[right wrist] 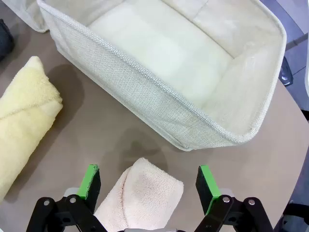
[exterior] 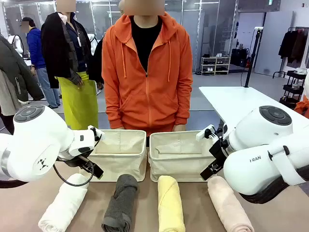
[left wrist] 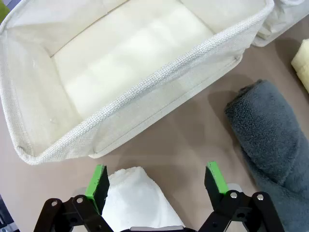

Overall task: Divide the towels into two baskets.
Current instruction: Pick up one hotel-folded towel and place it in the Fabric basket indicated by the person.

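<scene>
Four rolled towels lie in a row at the near side of the table: white, dark grey, pale yellow and pale pink. Behind them stand two cream baskets, left and right, both with nothing in them. My left gripper hangs open over the far end of the white towel, just short of the left basket's wall. My right gripper is open astride the far end of the pink towel, near the right basket.
A person in an orange hoodie stands at the far edge behind the baskets. The grey towel lies right of my left gripper. The yellow towel lies left of my right gripper. Bare brown tabletop runs between the towels.
</scene>
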You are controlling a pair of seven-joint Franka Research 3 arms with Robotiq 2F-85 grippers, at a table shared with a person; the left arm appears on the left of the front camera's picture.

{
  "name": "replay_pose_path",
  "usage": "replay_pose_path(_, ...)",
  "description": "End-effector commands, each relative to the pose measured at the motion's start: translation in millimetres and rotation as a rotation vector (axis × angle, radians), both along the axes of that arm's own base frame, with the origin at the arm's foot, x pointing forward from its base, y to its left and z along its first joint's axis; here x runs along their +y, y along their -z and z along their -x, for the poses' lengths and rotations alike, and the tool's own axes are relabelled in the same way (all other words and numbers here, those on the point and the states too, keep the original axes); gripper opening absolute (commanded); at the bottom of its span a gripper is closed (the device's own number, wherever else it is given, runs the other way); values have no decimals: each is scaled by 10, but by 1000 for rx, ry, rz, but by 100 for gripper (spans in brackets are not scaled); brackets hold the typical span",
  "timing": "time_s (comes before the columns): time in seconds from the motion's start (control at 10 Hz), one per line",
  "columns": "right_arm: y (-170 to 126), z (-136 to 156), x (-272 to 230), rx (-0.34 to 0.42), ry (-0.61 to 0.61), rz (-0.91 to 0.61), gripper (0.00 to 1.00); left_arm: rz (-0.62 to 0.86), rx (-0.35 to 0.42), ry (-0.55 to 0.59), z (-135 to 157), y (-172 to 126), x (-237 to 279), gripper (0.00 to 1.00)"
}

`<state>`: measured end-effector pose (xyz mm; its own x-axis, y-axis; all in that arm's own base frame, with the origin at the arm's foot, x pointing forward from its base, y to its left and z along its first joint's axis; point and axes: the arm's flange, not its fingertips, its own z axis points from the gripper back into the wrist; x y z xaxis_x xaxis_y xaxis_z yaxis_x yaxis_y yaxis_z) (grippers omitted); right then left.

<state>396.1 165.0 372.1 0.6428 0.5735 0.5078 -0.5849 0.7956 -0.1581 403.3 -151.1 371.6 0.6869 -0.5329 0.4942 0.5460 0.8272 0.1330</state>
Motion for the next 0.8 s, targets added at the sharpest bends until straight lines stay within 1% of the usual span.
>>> replay_pose_path(0.0, 0, 0, 0, 0, 0, 0, 100, 0, 0, 0, 1, 0, -2, 100)
replay_pose_path(0.7, 0, 0, 0, 0, 0, 0, 100, 0, 0, 0, 1, 0, -2, 100)
